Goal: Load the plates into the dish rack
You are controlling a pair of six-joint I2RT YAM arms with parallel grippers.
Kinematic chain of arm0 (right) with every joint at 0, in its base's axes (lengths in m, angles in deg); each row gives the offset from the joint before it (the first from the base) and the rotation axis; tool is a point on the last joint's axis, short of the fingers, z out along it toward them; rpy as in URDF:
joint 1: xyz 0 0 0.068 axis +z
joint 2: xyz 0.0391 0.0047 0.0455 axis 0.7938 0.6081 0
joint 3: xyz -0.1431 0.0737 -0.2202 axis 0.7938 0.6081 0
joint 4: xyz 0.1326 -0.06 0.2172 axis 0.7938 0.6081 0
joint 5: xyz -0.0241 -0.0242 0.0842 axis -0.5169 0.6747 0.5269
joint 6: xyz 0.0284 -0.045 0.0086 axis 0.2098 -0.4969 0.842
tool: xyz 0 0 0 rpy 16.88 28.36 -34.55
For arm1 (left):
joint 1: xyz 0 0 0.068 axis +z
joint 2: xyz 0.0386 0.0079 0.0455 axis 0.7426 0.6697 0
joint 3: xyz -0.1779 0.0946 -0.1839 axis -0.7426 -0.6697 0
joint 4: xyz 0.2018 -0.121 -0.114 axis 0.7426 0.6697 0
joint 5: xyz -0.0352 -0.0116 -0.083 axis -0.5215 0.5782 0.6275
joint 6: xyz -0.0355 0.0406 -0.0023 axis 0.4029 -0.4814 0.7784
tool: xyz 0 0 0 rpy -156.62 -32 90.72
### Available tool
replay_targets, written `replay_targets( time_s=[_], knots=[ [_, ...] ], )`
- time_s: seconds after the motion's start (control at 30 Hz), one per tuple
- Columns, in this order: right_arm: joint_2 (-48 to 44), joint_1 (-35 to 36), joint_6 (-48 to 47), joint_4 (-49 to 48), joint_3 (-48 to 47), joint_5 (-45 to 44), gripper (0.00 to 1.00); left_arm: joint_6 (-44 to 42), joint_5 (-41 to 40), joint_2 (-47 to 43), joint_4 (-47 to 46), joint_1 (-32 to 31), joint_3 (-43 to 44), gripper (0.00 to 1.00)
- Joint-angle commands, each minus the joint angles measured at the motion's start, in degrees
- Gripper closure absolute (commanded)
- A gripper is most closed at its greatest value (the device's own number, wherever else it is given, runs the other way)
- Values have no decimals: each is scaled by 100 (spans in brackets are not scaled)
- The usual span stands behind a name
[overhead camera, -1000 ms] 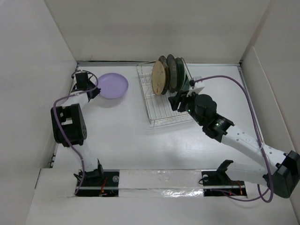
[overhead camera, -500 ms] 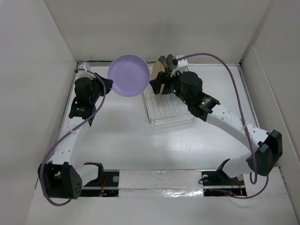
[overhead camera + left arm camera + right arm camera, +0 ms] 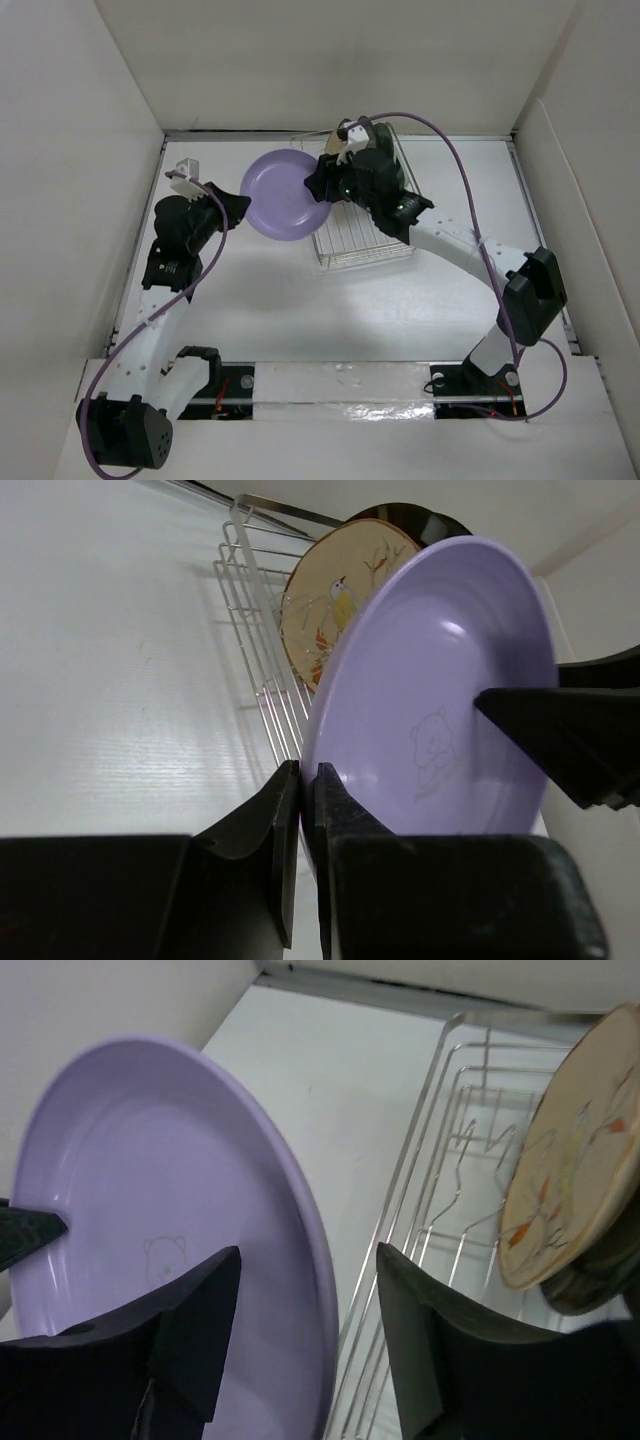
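Your left hand (image 3: 303,782) is clamped on the rim of the lavender plate (image 3: 430,710), holding it tilted above the surface (image 3: 260,290) at 9 o'clock of the dish rack (image 3: 365,245). Your right hand (image 3: 310,1260) straddles the opposite rim, fingers apart, possibly not touching.

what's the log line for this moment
left gripper: shut on lavender plate rim | right gripper: open, astride far rim | lavender plate: not yet in dish rack | bird plate: racked

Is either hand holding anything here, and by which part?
The left hand pinches the purple plate by its rim. The right hand straddles the opposite rim with fingers apart, not gripping.
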Motion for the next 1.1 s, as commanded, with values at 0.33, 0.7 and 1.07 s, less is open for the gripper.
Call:
replay_targets(
  time_s=[0.33,0.7,1.07],
  knots=[
    [-185,-30,-115,-209,-354,-585,100,33,648,-243,-305,16,116,20],
    [658,-31,-1643,793,-2102,-3783,100,-195,498,-271,-270,-791,336,16],
    [2082,30,-3297,891,-3527,-5191,100,-494,499,-130,99,-1416,529,17]
  ],
)
